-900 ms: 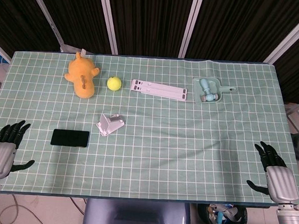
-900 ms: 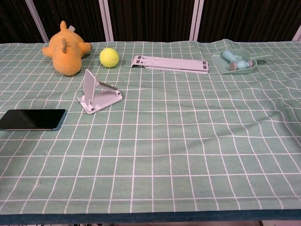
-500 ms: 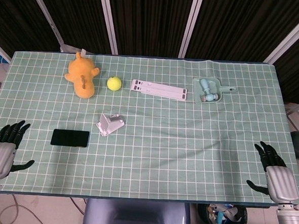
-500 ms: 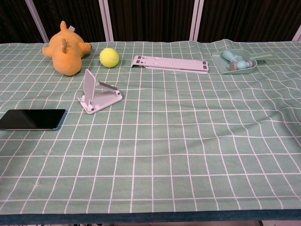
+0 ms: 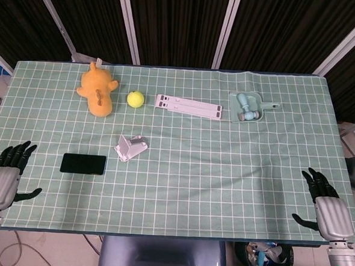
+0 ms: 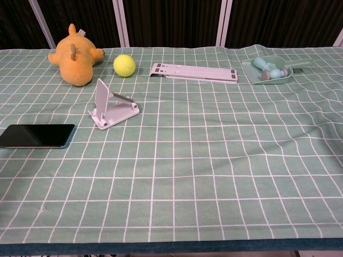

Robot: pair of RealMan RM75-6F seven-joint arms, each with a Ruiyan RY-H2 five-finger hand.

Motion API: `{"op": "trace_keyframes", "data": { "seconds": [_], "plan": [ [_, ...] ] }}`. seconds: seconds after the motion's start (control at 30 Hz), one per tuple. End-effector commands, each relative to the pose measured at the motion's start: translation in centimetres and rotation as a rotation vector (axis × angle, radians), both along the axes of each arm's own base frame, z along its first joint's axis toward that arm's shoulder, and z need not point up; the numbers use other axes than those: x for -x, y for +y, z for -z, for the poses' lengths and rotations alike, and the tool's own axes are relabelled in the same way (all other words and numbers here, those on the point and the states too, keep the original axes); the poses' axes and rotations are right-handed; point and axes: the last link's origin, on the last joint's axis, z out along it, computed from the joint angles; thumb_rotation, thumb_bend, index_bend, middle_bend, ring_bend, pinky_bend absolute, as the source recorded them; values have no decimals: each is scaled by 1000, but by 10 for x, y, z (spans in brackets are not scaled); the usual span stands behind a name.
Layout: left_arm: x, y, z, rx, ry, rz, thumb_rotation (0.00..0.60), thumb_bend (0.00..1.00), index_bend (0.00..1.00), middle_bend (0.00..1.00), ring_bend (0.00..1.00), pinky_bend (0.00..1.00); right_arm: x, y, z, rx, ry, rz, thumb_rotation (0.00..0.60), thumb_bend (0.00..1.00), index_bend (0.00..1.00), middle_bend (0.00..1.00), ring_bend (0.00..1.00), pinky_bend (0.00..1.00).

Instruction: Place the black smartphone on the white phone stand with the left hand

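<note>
The left hand (image 5: 3,176) hovers at the table's near-left edge with fingers spread and nothing in them, just left of the black smartphone (image 5: 83,163), which lies flat on the green checked cloth (image 5: 211,171). The white phone stand (image 5: 130,147) sits apart from the phone, further back and right. At the near-right edge the right hand (image 5: 327,205) is likewise spread and holds nothing.

In the chest view we lose the black smartphone's (image 6: 36,136) left end past the frame edge, and neither hand shows there. From the head view, both forearms are cut off below, and the small items in the green tray (image 5: 235,104) are too small to identify.
</note>
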Motion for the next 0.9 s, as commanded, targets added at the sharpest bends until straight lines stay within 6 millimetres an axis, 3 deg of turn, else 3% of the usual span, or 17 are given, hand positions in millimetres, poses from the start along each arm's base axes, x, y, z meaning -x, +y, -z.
{"op": "trace_keyframes", "data": {
  "seconds": [0.03,0.4,0.9],
  "plan": [
    [-5,9,2,23,3,-12,600,43,0,0,0,0,0,0,0,-1,-4,2,600,104,0,0,0,214],
    [-23,61,26,138,105,-71,600,80,19,26,0,0,2,-2,0,-12,-16,19,600,104,0,0,0,214],
    [-22,103,67,288,286,-180,600,134,71,118,0,0,2,-3,0,-9,-27,38,600,104,0,0,0,214]
  ]
}}
